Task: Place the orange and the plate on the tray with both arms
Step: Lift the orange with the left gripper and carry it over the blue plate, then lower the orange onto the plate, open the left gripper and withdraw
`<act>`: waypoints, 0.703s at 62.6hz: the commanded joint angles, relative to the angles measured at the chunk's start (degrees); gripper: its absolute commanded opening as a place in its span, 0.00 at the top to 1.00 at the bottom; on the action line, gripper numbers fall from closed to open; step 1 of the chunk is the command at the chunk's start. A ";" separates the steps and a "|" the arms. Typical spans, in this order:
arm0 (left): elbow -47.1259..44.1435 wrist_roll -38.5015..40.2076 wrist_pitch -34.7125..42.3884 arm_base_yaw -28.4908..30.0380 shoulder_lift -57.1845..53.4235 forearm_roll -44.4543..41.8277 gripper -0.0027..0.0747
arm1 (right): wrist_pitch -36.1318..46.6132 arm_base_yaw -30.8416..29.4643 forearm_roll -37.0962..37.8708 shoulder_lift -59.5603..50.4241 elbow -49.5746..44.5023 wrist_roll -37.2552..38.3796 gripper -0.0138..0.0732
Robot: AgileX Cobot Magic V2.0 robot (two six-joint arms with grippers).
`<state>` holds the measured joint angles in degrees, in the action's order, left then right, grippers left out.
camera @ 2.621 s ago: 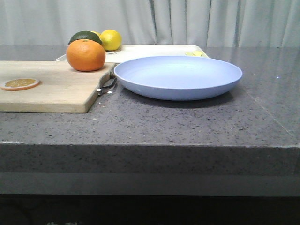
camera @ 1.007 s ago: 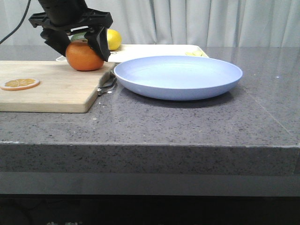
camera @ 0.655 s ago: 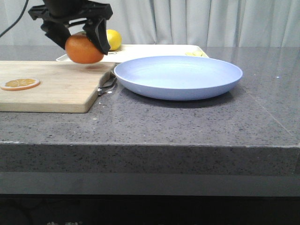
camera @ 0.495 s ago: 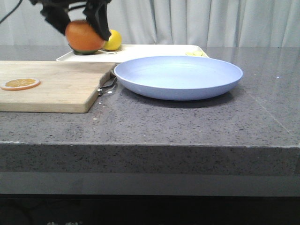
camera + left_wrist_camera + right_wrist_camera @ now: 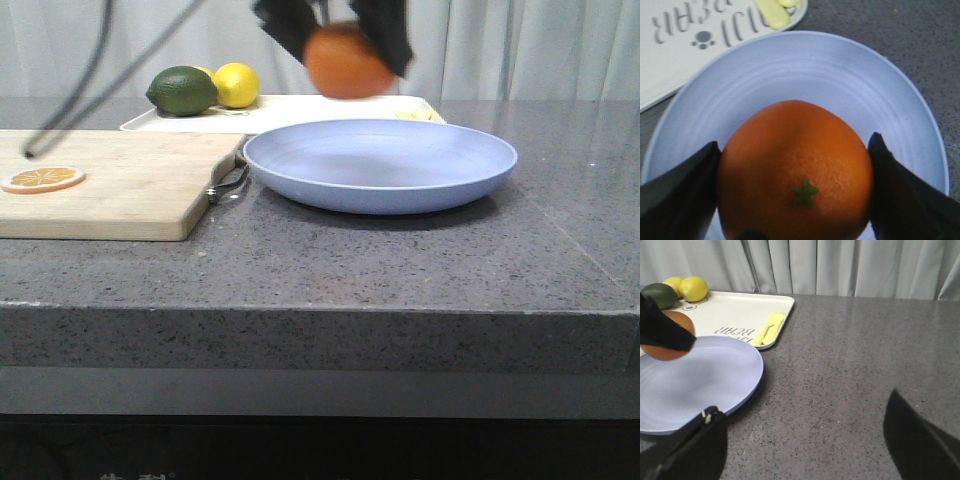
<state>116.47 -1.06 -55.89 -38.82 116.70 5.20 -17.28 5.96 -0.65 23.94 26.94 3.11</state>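
Right now the left gripper's (image 5: 792,192) dark fingers (image 5: 677,195) press against both sides of the orange (image 5: 795,172), holding it in the air above the plate (image 5: 840,75); the fruit's green stem spot faces the left wrist camera. From the front, the orange (image 5: 347,62) hangs above the far part of the lavender-blue plate (image 5: 380,165), which rests on the grey table (image 5: 400,270). Behind the plate lies the cream tray (image 5: 300,112), carrying a lemon (image 5: 236,85) and a dark green fruit (image 5: 182,90) at its left end and a small yellow utensil (image 5: 767,327) near its right edge. The right gripper (image 5: 805,440) stays high over the table beside the plate, its fingers (image 5: 920,442) spread wide with nothing between them. Left of the plate, a wooden cutting board (image 5: 110,185) holds an orange slice (image 5: 42,179).
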 commanded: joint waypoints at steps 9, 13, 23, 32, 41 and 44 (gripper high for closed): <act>2.04 -0.21 5.86 -2.84 -0.30 0.04 0.64 | 4.81 -0.01 0.12 0.76 1.98 -0.76 0.10; 2.04 -0.21 5.72 -2.84 0.49 -0.14 0.64 | 4.70 -0.01 0.12 0.76 1.98 -0.76 0.10; 2.04 -0.21 4.48 -2.50 1.86 -0.59 0.60 | 4.64 -0.01 0.12 0.76 1.98 -0.76 0.10; 2.04 -0.21 3.94 -2.50 2.00 -0.59 0.40 | 4.64 -0.01 0.12 0.76 1.98 -0.76 0.10; 2.88 -0.21 2.80 -2.50 1.89 -1.04 0.24 | 4.64 -0.01 0.12 0.76 1.98 -0.76 0.10; 4.06 -0.21 0.88 -2.50 1.89 -1.16 0.21 | 4.64 -0.01 0.12 0.76 1.98 -0.76 0.10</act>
<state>117.08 -1.20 -55.64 -41.38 122.36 4.10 -17.28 5.96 -0.65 23.94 26.94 3.11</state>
